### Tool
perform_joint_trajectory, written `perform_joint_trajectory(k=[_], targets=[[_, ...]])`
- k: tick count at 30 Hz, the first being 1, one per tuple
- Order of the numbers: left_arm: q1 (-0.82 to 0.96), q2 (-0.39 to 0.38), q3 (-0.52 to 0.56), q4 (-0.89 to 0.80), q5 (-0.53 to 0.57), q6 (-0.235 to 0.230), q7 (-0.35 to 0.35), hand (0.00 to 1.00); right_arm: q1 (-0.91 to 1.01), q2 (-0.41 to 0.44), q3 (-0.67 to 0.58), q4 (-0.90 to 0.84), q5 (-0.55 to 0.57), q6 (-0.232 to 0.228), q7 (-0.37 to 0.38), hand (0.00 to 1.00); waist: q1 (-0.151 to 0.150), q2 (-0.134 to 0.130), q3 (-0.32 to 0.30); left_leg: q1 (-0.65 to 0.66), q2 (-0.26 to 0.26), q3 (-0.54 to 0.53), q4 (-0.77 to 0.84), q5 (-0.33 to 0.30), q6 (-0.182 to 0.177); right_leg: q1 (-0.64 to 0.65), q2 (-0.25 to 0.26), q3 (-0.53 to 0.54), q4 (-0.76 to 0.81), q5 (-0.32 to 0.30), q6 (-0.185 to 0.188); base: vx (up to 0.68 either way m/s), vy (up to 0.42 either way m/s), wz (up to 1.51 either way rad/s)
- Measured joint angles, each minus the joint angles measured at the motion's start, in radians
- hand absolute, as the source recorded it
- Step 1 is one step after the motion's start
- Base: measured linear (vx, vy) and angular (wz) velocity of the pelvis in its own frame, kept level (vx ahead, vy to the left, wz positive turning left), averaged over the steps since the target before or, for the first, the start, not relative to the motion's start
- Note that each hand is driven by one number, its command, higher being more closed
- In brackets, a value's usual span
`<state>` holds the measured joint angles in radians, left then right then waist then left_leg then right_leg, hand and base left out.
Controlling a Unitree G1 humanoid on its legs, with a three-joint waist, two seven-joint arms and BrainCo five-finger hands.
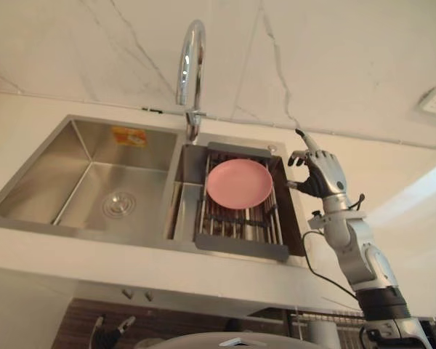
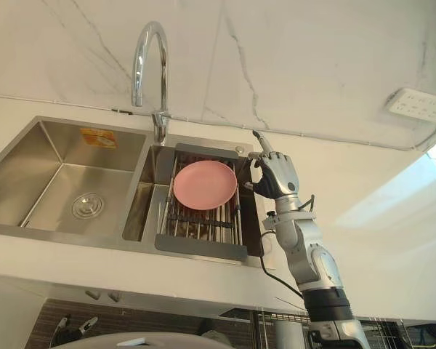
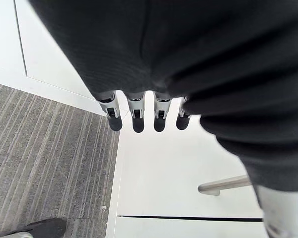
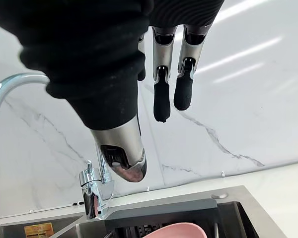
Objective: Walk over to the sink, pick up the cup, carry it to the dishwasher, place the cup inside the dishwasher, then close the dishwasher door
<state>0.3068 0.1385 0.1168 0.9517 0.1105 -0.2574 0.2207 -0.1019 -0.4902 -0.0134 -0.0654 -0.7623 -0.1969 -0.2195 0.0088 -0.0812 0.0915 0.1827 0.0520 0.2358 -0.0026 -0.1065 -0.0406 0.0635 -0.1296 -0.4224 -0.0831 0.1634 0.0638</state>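
Right fingers (image 4: 161,101): half curled, with one stretched out, nothing between them and the thumb.
Right hand (image 1: 321,174): raised at the right end of the rack (image 1: 236,251), near the plate (image 1: 239,183) but apart from it.
Left fingers (image 3: 133,121): hanging relaxed, empty.
Cup: in neither hand; place cannot be told, perhaps low in the basin by the rack.
Plate: pink, lying flat on the rack over the right basin of the sink (image 1: 80,182).
Done: the walk to the sink, judging by how close the basins and the tap (image 1: 190,65) lie.
Left: finding and gripping the cup, carrying it, setting it in the dishwasher, shutting the door; nearly the whole task.
Eye views: whole sink, both basins, the rack and the right arm reaching in from the right; wire bars (image 2: 272,317) under the counter, possibly the dishwasher's.
Right wrist view: tap base and marble wall from close, plus the plate's rim; nothing of the left basin's floor.
Left wrist view: striped floor (image 3: 39,163) and a white door with a handle (image 3: 223,184), well away from the sink.
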Motion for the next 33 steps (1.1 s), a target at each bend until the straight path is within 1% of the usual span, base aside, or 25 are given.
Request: perform_joint_trajectory(k=[1, 4, 9, 15, 20, 23, 25, 31, 33], targets=[[0.001, 0.000, 0.000, 0.000, 0.000, 0.000, 0.001, 0.00, 0.008, 0.001, 0.000, -0.003, 0.000, -0.007, 0.005, 0.00, -0.002, 0.000, 0.000, 0.001, 0.000, 0.002, 0.000, 0.000, 0.000, 0.000, 0.000, 0.002, 0.000, 0.000, 0.000, -0.02, 0.006, -0.09], [0.000, 0.000, 0.000, 0.000, 0.000, -0.001, 0.016, 0.00, 0.040, 0.014, 0.001, -0.005, -0.004, -0.026, 0.063, 0.00, -0.003, 0.002, -0.001, 0.004, 0.003, 0.012, 0.001, -0.007, -0.002, 0.000, 0.003, 0.011, 0.000, 0.001, -0.001, -0.02, 0.002, -0.09], [0.000, 0.000, -0.001, 0.000, 0.000, -0.001, 0.018, 0.00, 0.063, 0.014, 0.009, -0.006, -0.030, -0.028, 0.153, 0.00, -0.010, 0.011, -0.006, 0.004, 0.008, 0.014, 0.001, -0.010, -0.004, 0.000, 0.009, 0.012, 0.000, 0.000, -0.002, 0.00, 0.000, 0.00], [-0.001, 0.000, -0.001, 0.000, 0.000, -0.001, 0.016, 0.00, 0.062, 0.012, 0.064, -0.004, -0.033, -0.026, 0.225, 0.00, -0.007, 0.015, -0.009, 0.003, 0.011, 0.014, 0.000, -0.011, -0.006, -0.002, 0.012, 0.011, 0.000, -0.004, -0.002, 0.00, 0.000, 0.00], [-0.002, 0.000, -0.001, 0.001, 0.000, -0.001, 0.015, 0.00, 0.056, 0.012, 0.124, 0.008, -0.061, -0.024, 0.231, 0.00, 0.002, 0.015, -0.009, 0.003, 0.010, 0.013, 0.001, -0.011, -0.006, -0.003, 0.012, 0.009, 0.000, -0.004, -0.001, 0.00, 0.000, 0.00], [-0.003, 0.000, -0.002, 0.001, 0.000, -0.001, 0.015, 0.00, 0.035, 0.013, 0.166, 0.052, -0.071, -0.022, 0.229, 0.00, 0.007, 0.015, -0.009, 0.003, 0.010, 0.011, 0.001, -0.011, -0.006, -0.002, 0.011, 0.006, 0.000, -0.004, -0.001, 0.00, 0.000, 0.00], [-0.005, 0.000, -0.002, 0.001, 0.000, -0.001, 0.016, 0.00, 0.028, 0.017, 0.175, 0.080, -0.080, -0.021, 0.229, 0.00, 0.017, 0.015, -0.009, 0.002, 0.009, 0.009, 0.001, -0.011, -0.005, -0.002, 0.010, 0.004, 0.000, -0.004, -0.001, 0.00, 0.000, 0.00], [-0.008, 0.000, -0.001, 0.001, 0.000, -0.001, 0.016, 0.00, -0.022, 0.033, 0.248, 0.155, -0.192, -0.002, 0.224, 0.00, 0.023, 0.010, -0.006, -0.008, 0.008, -0.011, -0.001, -0.007, -0.005, -0.003, 0.007, -0.010, 0.000, -0.005, 0.000, 0.00, 0.000, 0.08], [-0.013, 0.000, -0.001, 0.000, 0.001, 0.000, 0.015, 0.00, -0.030, 0.041, 0.256, 0.183, -0.258, 0.008, 0.219, 0.00, 0.028, 0.006, -0.004, -0.012, 0.006, -0.016, -0.002, -0.004, -0.004, -0.002, 0.004, -0.021, 0.000, -0.006, 0.001, -0.01, 0.006, 0.12]])
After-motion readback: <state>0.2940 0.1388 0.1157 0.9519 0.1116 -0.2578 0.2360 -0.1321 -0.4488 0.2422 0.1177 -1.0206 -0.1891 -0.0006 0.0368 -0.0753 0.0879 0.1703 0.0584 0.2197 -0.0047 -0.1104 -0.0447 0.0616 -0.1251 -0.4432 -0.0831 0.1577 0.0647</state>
